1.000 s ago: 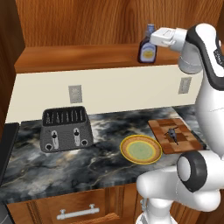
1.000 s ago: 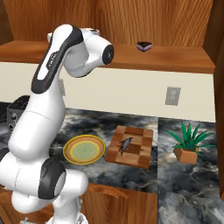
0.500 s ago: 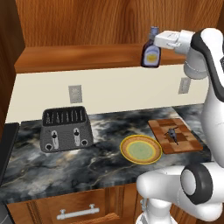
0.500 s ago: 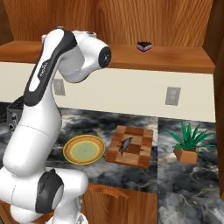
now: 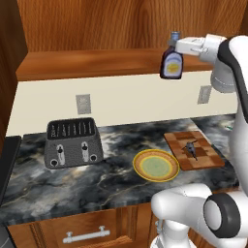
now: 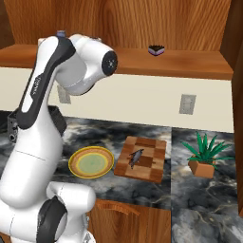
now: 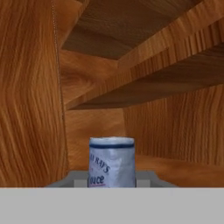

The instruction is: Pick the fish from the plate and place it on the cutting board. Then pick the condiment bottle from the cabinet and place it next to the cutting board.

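The end effector (image 5: 177, 44) is clamped on the neck of the condiment bottle (image 5: 171, 64), which hangs upright in front of the cabinet (image 5: 97, 63) shelf edge, clear of the shelf. The bottle is dark brown glass with a yellow-white label; its bluish-grey cap (image 7: 112, 161) sits between the fingertips in the hand view. Far below, on the marbled dark desk (image 5: 111, 169), the slender grey fish (image 5: 191, 149) lies on the checkered wooden cutting board (image 5: 203, 160), beside the round yellow plate (image 5: 156, 165).

Hand (image 5: 175, 44) fingertips visible — condiment bottle (image 5: 171, 65) neck between them.
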Robot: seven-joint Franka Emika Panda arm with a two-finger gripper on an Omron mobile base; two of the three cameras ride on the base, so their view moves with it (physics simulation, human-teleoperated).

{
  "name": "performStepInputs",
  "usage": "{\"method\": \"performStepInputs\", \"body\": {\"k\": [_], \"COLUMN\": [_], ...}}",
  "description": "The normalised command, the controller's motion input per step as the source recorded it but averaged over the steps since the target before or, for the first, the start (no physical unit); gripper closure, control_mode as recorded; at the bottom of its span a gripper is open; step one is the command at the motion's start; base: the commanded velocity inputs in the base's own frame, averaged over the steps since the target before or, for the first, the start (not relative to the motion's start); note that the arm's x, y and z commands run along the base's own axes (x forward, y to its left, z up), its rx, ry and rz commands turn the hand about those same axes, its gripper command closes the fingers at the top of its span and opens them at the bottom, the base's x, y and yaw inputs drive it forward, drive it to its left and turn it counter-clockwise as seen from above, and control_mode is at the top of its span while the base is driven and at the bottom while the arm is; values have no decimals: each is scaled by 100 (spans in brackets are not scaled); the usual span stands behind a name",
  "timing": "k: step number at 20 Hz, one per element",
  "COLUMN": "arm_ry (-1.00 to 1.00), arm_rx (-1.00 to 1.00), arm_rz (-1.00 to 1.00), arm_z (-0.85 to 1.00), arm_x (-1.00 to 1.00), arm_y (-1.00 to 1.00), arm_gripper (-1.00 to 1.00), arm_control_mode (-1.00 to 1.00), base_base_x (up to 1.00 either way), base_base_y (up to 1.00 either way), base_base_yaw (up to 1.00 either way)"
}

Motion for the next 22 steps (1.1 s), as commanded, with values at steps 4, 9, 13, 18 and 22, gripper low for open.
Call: {"method": "performStepInputs", "body": {"k": [4, 9, 13, 18, 22], "arm_ry": [0, -5, -4, -5, -4], "arm_rx": [0, 0, 0, 0, 0], "arm_rz": [0, 3, 5, 6, 7], "arm_z": [-10, -24, -21, -22, -26], "arm_x": [-33, -36, -45, -48, -48], "arm_y": [0, 1, 2, 5, 7], "arm_gripper": [100, 100, 100, 100, 100], "arm_control_mode": [-100, -100, -100, -100, -100], "base_base_x": [0, 0, 0, 0, 0], "base_base_y": [0, 0, 0, 0, 0], "base_base_yaw": [0, 0, 0, 0, 0]}}
